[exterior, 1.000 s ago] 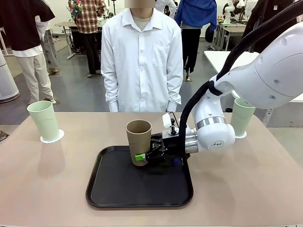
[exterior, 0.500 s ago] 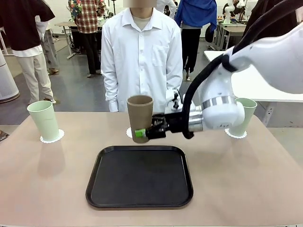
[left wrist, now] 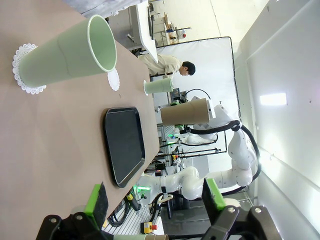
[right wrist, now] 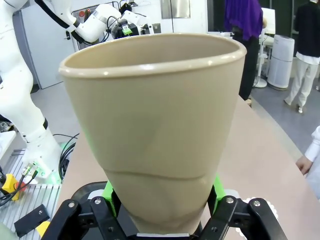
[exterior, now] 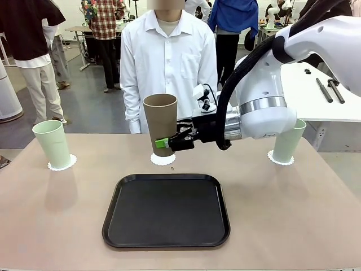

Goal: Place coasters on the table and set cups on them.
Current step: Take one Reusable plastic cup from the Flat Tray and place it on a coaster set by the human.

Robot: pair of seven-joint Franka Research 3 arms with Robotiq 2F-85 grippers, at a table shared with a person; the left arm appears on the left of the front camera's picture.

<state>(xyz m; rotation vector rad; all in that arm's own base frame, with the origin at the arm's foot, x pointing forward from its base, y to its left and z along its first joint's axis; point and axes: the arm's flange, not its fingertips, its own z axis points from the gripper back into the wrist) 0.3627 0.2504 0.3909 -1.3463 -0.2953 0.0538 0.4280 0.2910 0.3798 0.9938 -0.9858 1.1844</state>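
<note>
Open table [exterior: 51,214] around central tray [exterior: 166,210]; cups [exterior: 53,144] at far corners.

A matte brown tapered tumbler [exterior: 161,122] is seen above a white, lacy, scalloped paper doily [exterior: 162,160]. Two pale green tumblers [exterior: 52,144] [exterior: 287,140] are set on like white doilies. The square tray [exterior: 167,210] is black, the bench [exterior: 51,214] beige-tan, the gripper pads [exterior: 162,142] bright green.
</note>
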